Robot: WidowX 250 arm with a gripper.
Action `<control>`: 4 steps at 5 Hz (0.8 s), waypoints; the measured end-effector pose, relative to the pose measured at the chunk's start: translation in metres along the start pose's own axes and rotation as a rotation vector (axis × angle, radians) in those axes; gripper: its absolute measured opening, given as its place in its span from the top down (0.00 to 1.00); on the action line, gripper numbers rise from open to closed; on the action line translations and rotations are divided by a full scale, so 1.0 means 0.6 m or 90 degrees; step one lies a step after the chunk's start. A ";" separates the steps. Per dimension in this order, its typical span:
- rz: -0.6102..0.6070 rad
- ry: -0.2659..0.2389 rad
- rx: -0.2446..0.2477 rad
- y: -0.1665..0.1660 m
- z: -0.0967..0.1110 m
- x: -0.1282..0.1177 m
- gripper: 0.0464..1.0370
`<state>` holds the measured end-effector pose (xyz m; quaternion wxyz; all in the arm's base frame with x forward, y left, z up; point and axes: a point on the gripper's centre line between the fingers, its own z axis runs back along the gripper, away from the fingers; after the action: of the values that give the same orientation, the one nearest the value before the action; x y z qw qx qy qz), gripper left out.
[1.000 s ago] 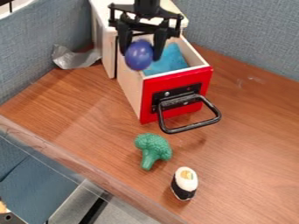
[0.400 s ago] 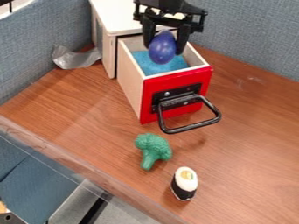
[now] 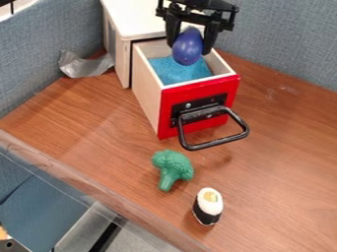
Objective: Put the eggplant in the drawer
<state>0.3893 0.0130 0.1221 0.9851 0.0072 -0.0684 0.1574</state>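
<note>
- Purple-blue eggplant (image 3: 187, 48), cam. view, approx. 12 o'clock, pinched betw. jaws of gripper (image 3: 189, 46) above open drawer (image 3: 197, 88).
- Same view, blue lining (image 3: 172, 72) offers the landing spot, prob. soft; best to centre betw. side walls, lower gently w/ fingers clear of rim, release low, then lift straight up.
- Broccoli (image 3: 172, 167), approx. 6 o'clock, needs no handling.
</note>
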 end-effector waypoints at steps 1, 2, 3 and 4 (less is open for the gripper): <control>0.006 0.008 0.006 0.004 -0.015 0.001 0.24; 0.032 0.016 0.011 0.018 -0.022 -0.002 0.03; 0.035 0.023 0.013 0.022 -0.026 -0.018 0.03; 0.031 0.008 0.011 0.029 0.007 -0.035 0.04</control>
<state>0.3638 0.0230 0.1230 0.9814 0.0132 -0.0608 0.1817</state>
